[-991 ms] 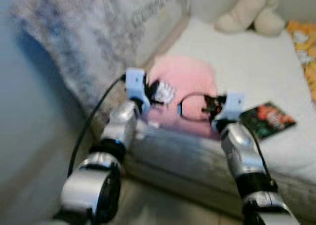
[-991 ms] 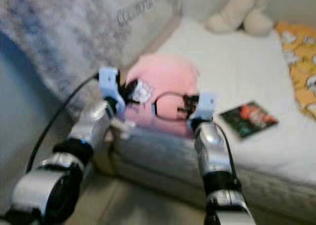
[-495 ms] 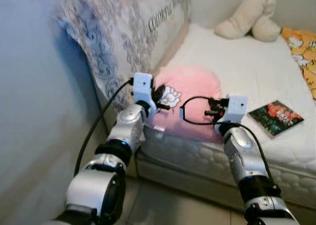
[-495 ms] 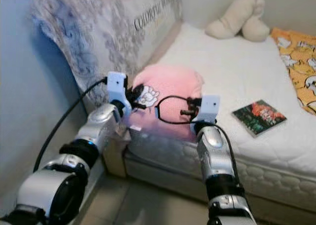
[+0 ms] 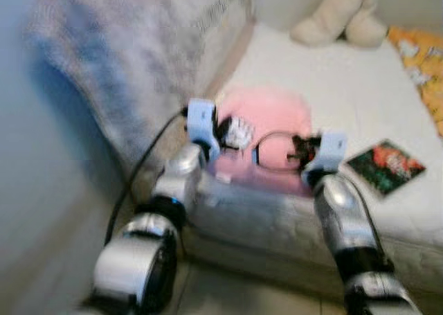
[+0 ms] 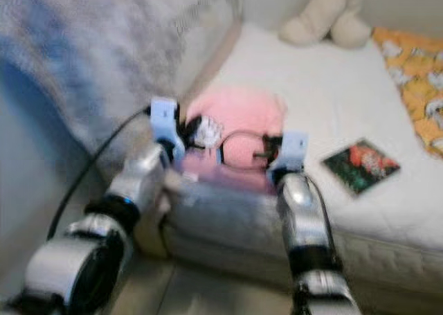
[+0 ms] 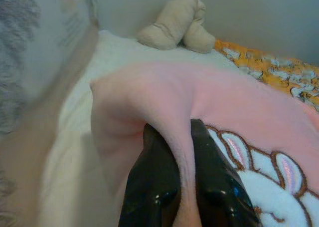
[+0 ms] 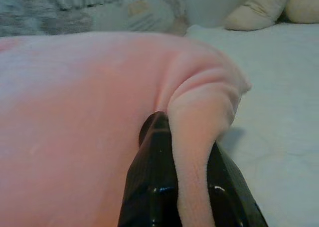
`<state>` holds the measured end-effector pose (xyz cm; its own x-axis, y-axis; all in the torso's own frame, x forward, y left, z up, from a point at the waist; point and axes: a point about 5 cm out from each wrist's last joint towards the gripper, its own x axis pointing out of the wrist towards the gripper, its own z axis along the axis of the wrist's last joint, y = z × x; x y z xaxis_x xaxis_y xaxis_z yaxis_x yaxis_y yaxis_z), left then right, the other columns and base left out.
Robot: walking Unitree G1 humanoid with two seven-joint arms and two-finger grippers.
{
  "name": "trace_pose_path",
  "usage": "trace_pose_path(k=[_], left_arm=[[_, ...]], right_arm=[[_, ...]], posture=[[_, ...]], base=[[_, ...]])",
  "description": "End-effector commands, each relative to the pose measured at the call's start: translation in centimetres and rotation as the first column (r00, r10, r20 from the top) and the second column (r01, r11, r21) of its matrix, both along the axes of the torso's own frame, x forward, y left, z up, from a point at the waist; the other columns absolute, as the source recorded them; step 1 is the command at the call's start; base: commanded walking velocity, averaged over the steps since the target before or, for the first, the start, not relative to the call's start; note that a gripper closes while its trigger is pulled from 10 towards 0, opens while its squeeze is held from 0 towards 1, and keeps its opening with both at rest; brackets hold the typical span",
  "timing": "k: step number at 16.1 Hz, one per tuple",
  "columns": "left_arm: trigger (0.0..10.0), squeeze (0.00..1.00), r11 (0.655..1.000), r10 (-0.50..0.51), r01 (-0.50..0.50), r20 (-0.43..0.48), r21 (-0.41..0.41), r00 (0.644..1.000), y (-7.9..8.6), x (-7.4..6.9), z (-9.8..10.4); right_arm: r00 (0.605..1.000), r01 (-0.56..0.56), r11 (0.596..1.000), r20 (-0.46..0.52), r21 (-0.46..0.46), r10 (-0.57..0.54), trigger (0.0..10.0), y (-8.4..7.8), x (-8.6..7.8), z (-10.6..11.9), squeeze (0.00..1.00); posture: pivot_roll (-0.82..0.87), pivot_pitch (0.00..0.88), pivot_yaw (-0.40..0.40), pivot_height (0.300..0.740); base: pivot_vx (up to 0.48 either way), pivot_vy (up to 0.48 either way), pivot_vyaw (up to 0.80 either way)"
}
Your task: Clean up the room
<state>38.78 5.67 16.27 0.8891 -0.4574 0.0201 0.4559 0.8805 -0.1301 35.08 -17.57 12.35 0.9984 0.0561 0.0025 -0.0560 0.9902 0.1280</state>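
Left eye view, blurred: I see the bed (image 5: pixel 360 100) with the pink pillow lying at its near edge. Left gripper (image 7: pixel 180 137) pinches a pillow fold by the bunny print; right gripper (image 8: pixel 192 137) clamps another fold. A beige plush toy (image 5: pixel 339 21) lies far back, a book (image 5: pixel 384 166) beside the pillow.
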Motion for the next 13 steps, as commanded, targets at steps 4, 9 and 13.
trace_pose_path(k=[4, 9, 13], left_arm=[[10.0, 0.0, 1.0, 0.026, -0.026, 0.05, 0.002, 0.998, 0.91, 0.67, 1.57], [10.0, 0.0, 0.999, 0.044, -0.044, 0.041, 0.001, 0.998, 0.94, 0.76, 1.54], [10.0, 0.0, 0.999, 0.045, -0.045, 0.031, -0.001, 0.999, 0.61, 0.7, 1.36]], right_arm=[[0.999, -0.012, 1.0, 0.046, 0.004, 0.012, 10.0, 0.32, 0.38, 1.26, 0.0], [0.999, -0.021, 1.0, 0.042, -0.005, 0.021, 10.0, 0.38, 0.26, 1.12, 0.0], [0.999, -0.01, 1.0, 0.031, -0.02, 0.011, 10.0, -0.31, -0.12, 0.86, 0.0]], posture=[[0.09, 0.0, 0.027, 0.74], [0.09, 0.0, 0.025, 0.74], [0.06, 0.0, 0.015, 0.74]], base=[[0.471, 0.0, 0.0], [0.455, 0.0, 0.0], [0.453, 0.0, 0.0]])
